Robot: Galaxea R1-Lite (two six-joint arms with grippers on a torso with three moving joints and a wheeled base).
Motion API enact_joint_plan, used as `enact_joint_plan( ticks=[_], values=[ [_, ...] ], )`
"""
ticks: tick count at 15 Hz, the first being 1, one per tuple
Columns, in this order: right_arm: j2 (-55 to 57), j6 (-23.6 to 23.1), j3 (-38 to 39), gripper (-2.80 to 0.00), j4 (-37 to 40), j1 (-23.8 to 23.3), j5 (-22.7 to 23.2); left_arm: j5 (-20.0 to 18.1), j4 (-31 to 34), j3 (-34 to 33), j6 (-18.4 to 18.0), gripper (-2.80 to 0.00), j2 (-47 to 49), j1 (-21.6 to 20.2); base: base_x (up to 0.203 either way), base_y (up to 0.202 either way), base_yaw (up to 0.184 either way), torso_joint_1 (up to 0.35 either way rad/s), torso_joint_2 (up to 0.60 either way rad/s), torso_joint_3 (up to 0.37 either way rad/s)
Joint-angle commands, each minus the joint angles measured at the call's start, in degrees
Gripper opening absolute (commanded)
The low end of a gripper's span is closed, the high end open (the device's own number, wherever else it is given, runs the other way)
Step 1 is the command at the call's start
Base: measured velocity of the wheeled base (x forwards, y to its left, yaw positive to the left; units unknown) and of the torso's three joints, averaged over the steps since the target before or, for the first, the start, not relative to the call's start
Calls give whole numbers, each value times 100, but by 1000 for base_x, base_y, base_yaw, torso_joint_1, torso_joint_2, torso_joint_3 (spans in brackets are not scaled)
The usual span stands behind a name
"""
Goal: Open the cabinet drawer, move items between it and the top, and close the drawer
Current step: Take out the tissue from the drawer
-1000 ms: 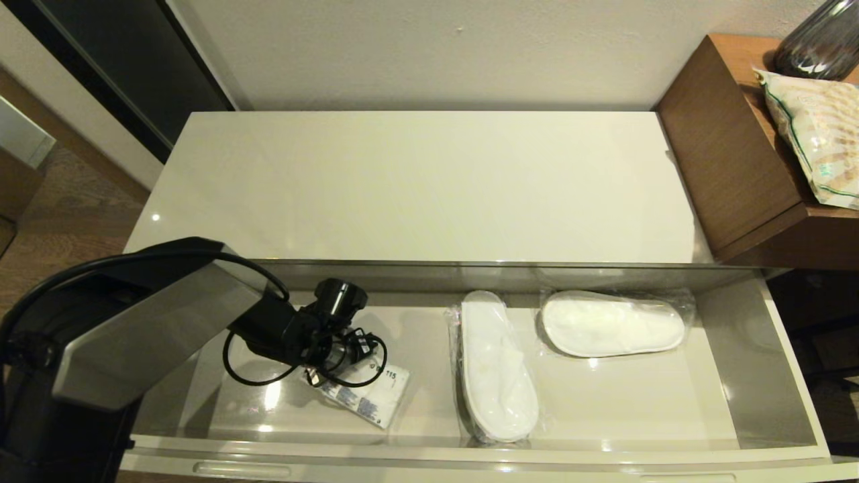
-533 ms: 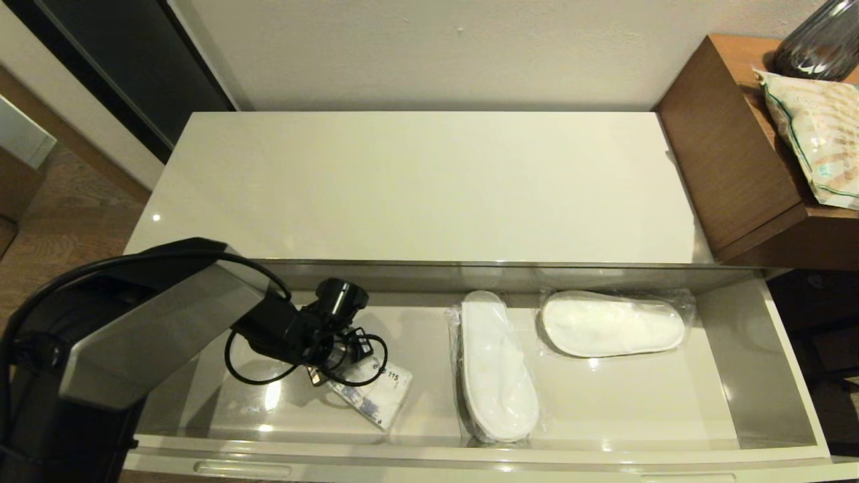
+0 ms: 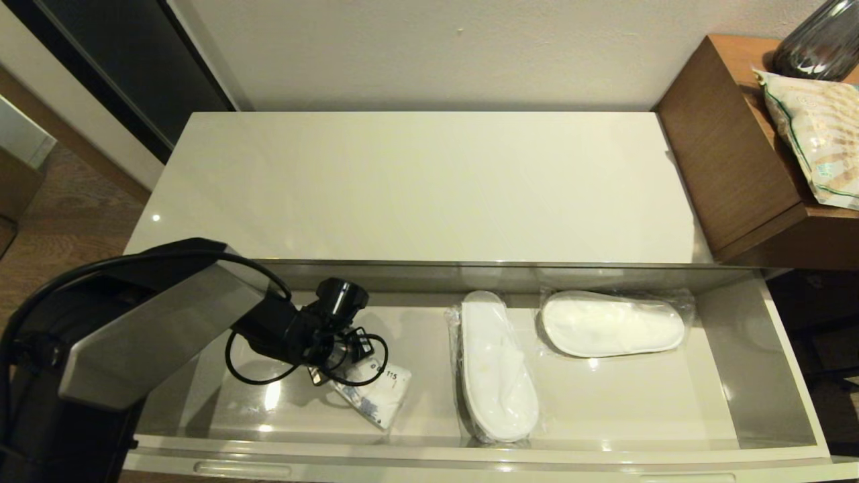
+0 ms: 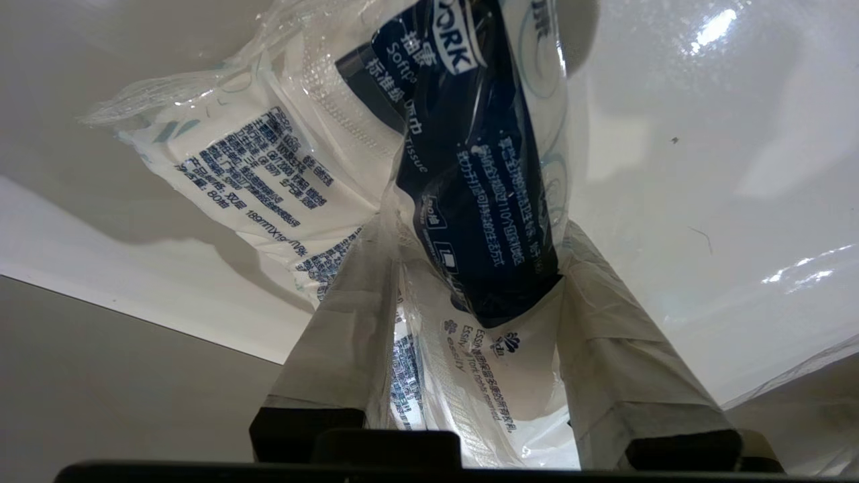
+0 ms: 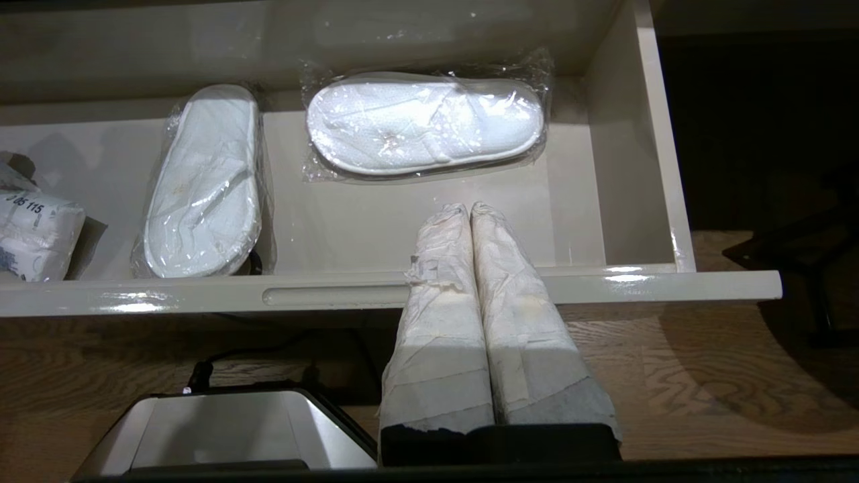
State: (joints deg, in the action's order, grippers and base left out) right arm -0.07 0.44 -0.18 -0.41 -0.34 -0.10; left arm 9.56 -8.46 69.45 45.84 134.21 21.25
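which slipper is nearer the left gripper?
The lengthwise slipper, mid-drawer; the crosswise slipper lies further right. Left gripper is shut on the tissue pack.

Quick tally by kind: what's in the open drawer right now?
Slippers: 2, one lengthwise mid-drawer, one crosswise to its right
Tissue pack: 1, in the left gripper
Total: 3

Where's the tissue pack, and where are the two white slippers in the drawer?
tissue pack [image 3: 376, 399]: head view, its white wrapper end.
upright slipper [image 3: 495, 369]: head view, middle of its sole.
sideways slipper [image 3: 612, 325]: head view, middle of its top.
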Motion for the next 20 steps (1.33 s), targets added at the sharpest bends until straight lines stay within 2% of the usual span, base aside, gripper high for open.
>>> enact_joint_plan(
  ticks=[1,7,11,14,18,20],
  values=[
    [-1,0,1,-280,-2,-1,1,11,11,-19,22,-280,9,2,0,0,0,0,0,0],
    [-1,0,1,-280,-2,-1,1,0,22,-189,18,-280,-124,4,0,0,0,0,0,0],
    [7,0,1,-280,-2,-1,1,-26,93,-851,-80,-280,-1346,94,0,0,0,0,0,0],
    [7,0,1,-280,-2,-1,1,-20,321,-1402,-304,-280,-2515,208,0,0,0,0,0,0],
    [-1,0,1,-280,-2,-1,1,-4,1369,-1652,-709,-280,-4273,327,0,0,0,0,0,0],
    [1,0,1,-280,-2,-1,1,-2,2344,-1253,-1089,-280,-5247,355,0,0,0,0,0,0]
  ],
)
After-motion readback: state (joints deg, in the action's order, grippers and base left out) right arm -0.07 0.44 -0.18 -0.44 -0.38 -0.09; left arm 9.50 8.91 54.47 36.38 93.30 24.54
